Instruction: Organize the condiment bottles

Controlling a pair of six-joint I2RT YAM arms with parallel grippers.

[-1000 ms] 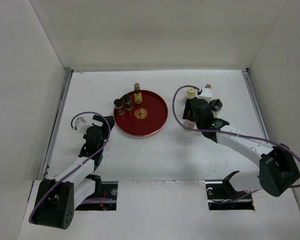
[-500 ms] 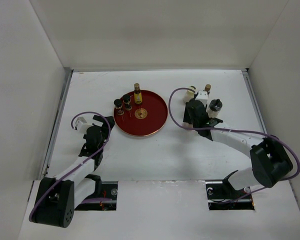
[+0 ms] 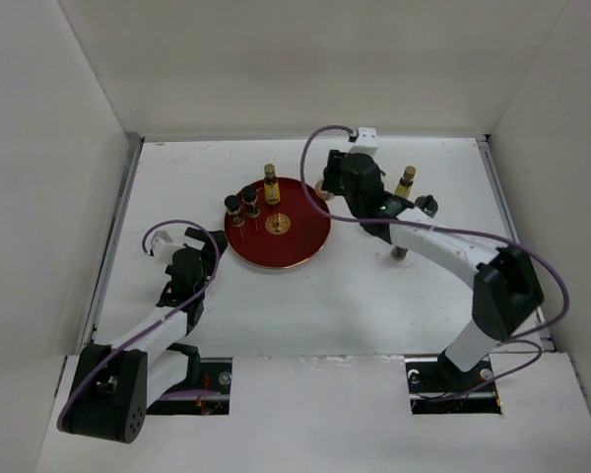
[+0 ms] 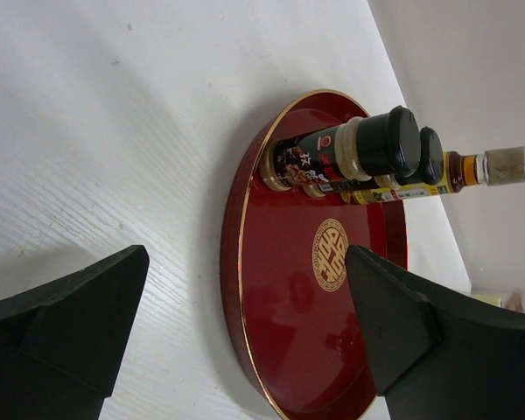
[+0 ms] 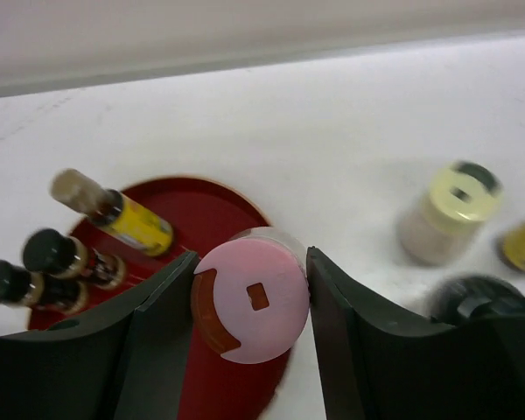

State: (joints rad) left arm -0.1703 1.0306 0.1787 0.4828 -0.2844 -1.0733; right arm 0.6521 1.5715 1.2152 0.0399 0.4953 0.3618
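At the 2 o'clock rim of the red tray (image 3: 294, 258), the right claw (image 5: 250, 262) is clamped on the pink-capped jar (image 5: 252, 297), which sits over the tray's edge. Two black-capped bottles (image 3: 242, 203) and an amber gold-capped bottle (image 3: 271, 184) stand in a row on the tray, from 10 to 12 o'clock. The left claw (image 4: 245, 280) is spread apart and holds nothing, off the tray at 8 o'clock. On the surface (image 3: 325, 305) out toward 3 o'clock stand a second amber bottle (image 3: 405, 181), a dark bottle (image 3: 426, 205) and a cream jar (image 5: 449, 213).
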